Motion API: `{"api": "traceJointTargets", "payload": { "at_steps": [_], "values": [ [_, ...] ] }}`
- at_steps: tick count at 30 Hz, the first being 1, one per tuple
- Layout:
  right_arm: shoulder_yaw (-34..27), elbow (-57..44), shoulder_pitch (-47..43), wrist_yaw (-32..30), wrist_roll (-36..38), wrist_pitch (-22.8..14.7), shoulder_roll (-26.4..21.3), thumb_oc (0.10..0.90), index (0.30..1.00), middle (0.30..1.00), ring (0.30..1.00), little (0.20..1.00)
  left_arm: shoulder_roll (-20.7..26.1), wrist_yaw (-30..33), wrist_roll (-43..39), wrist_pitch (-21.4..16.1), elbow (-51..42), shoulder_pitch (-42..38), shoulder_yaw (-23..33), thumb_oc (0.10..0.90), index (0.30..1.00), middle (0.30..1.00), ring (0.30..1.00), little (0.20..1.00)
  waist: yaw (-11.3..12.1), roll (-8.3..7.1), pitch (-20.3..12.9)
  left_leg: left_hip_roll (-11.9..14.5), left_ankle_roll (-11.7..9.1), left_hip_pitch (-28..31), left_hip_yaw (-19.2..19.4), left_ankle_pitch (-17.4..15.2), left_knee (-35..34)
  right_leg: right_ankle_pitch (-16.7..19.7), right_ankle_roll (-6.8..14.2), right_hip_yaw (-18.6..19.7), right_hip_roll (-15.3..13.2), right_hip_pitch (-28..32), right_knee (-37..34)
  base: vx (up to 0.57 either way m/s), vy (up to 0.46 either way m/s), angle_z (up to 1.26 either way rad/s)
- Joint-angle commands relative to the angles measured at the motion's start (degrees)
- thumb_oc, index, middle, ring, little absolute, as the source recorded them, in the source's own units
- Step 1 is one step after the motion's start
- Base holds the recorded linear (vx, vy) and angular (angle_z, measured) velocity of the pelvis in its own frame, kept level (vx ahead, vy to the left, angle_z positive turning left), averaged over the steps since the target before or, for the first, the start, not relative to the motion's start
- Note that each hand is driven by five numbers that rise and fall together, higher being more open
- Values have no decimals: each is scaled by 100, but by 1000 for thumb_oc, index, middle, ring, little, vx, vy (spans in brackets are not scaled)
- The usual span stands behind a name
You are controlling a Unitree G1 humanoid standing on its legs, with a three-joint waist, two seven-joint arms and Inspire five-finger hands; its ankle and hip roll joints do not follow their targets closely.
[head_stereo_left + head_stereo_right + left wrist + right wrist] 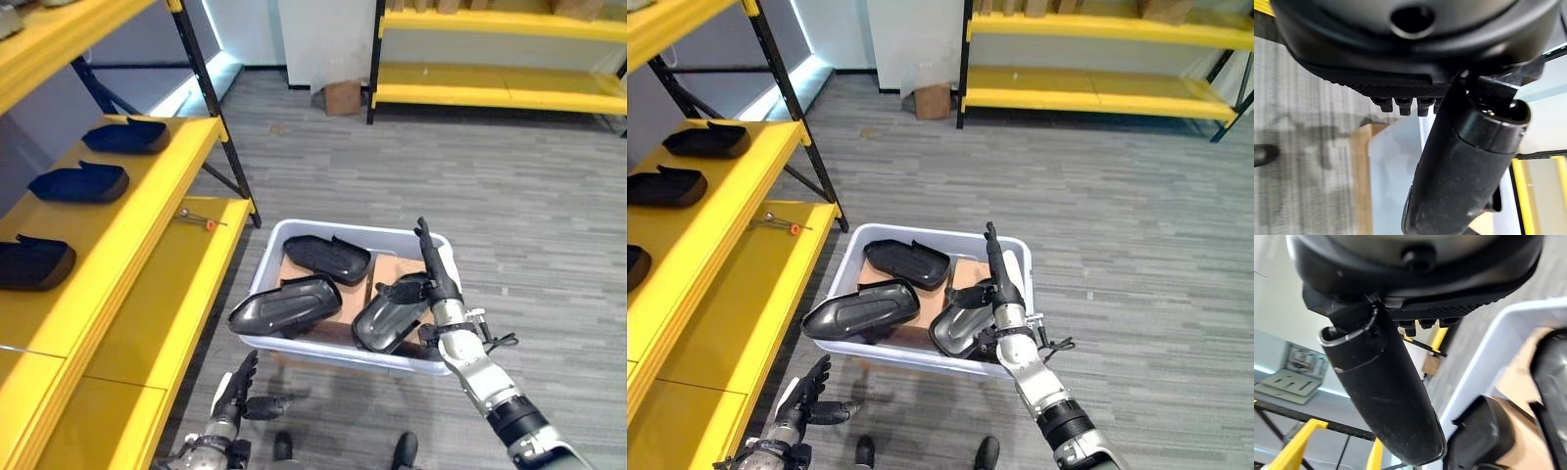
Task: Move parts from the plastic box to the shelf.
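Observation:
A white plastic box [333, 228] stands on the grey floor with three black shell-shaped parts in it. One part [328, 258] lies at the back, one [286, 305] juts over the front left rim, and one [392, 313] leans at the front right. My right hand [439, 287] is over the box's right rim, fingers straight and pointing away, thumb [1386, 391] reaching toward the front right part. Below the box's front left corner hangs my left hand [233, 392], open with fingers spread and holding nothing. The yellow shelf [167, 196] stands to the left.
Three dark parts [80, 182] lie on the shelf's middle level. A small tool with an orange tip [201, 220] rests on the lower level. A cardboard box [343, 96] and a second yellow shelf [490, 88] stand at the back.

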Motion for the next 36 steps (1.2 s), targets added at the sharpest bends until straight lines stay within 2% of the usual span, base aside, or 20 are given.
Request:
{"api": "traceJointTargets", "payload": {
  "at_steps": [1, 9, 18, 23, 31, 36],
  "values": [
    [-154, -259, -1078, -187, 289, -488, 202, 900, 1000, 1000, 1000, 1000, 529, 68, -141, -292, -447, -354, -54, 900, 1000, 1000, 1000, 1000, 42, -361, 127, 34, 8, -276, 170, -143, 502, -582, 226, 229, -359, 112, 178, -85, 73, 1],
    [-254, 740, -1731, -362, 1109, -497, 539, 900, 1000, 1000, 1000, 1000, 563, 147, -272, -322, -481, -618, -302, 900, 1000, 1000, 1000, 1000, 96, -139, 616, -77, 11, -675, 131, 12, 423, -397, 284, 260, -555, -338, 205, -77, 63, 1],
    [-528, 1575, -2453, -650, 1520, -538, 467, 900, 1000, 1000, 1000, 1000, 545, 223, -388, -347, -458, -845, -558, 900, 1000, 1000, 1000, 1000, 184, 43, 887, -164, -9, -918, 38, 158, 302, -321, 314, 206, -676, -550, 222, -28, 22, 4],
    [-702, 1457, -2462, -1002, 1346, -559, 399, 900, 1000, 1000, 1000, 1000, 497, 338, -357, -310, -436, -898, -626, 900, 1000, 1000, 1000, 1000, 172, 78, 1036, -170, -19, -1027, 7, 214, 234, -292, 334, 169, -723, -655, 228, -7, 6, 9],
    [-742, 1739, -2576, -1126, 1364, -542, 407, 900, 1000, 1000, 1000, 1000, 490, 448, -336, -335, -407, -981, -645, 900, 1000, 1000, 1000, 1000, 164, 69, 1157, -170, -22, -1114, 6, 221, 241, -274, 337, 188, -746, -730, 238, 0, 0, 0],
    [-848, 2496, -2827, -1018, 2026, -599, 553, 900, 1000, 1000, 1000, 1000, 484, 496, -342, -310, -369, -1056, -692, 900, 1000, 1000, 1000, 1000, 202, 100, 1233, -167, -22, -1172, 3, 237, 235, -274, 339, 206, -755, -815, 265, 0, 0, 0]
  ]
}}
